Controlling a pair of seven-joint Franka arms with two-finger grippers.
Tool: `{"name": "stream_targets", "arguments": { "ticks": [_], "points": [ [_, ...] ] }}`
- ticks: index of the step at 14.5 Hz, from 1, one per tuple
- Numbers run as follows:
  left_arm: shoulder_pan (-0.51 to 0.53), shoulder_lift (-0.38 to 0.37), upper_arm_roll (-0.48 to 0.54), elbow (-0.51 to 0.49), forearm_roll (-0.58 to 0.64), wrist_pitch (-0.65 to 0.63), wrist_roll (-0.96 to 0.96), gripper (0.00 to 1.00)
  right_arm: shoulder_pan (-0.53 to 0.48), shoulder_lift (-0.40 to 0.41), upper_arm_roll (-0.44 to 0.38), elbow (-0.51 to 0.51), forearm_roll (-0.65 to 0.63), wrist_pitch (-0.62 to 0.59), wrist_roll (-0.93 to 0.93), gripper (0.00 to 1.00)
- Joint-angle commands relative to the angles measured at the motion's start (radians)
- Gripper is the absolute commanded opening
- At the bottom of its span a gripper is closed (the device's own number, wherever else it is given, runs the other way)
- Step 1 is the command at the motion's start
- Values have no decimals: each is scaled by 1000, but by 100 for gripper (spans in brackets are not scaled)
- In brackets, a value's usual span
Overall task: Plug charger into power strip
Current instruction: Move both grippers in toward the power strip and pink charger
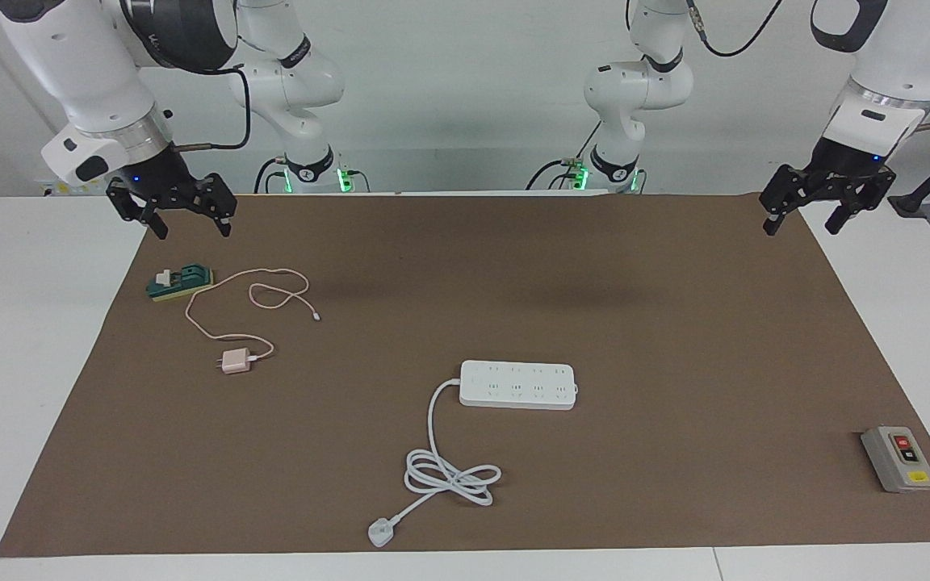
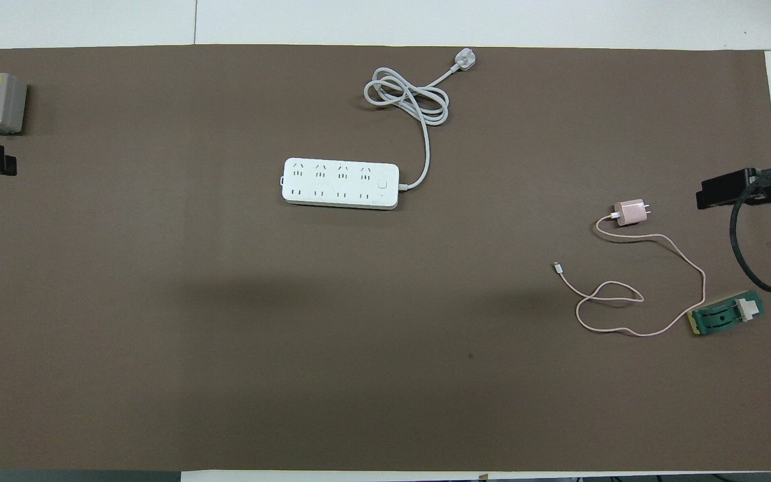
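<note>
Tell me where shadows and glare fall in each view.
Facing view: two soft, broad shadows on the mat nearer the robots than the power strip; no glare on the mat. Overhead view: one long dim shadow band across the mat nearer the robots than the strip; the charger and strip cast only thin edge shadows, so the light is diffuse.

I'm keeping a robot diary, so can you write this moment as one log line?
charger: on mat, unplugged | power strip: mid-table, sockets empty | left gripper: open, raised, waiting | right gripper: open, over charger
</note>
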Motion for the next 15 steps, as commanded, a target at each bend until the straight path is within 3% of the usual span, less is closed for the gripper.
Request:
{"name": "stream_targets", "arguments": {
  "ticks": [1, 2, 5, 8, 11, 15],
  "points": [
    [-3, 12, 5, 17, 2, -9, 7, 100, -23, -1, 24, -13, 4, 56, 7, 100],
    [-2, 14, 7, 19, 2, -18, 4, 100, -60, -10, 26, -34, 15, 59, 34, 100],
    [-6, 15, 7, 19, 4, -64, -22, 100, -26, -8, 32, -68, 49, 54, 364, 100],
    [-9, 15, 7, 20, 4, -116, -37, 100, -32, 9, 31, -102, 124, 53, 551, 100],
    [-12, 14, 4, 23, -4, -171, -149, 100, -61, 52, 29, -119, 181, 16, 779, 100],
    [-11, 12, -38, 23, -7, -184, -320, 100, -77, 98, 29, -131, 210, 53, 1161, 100]
  ]
}}
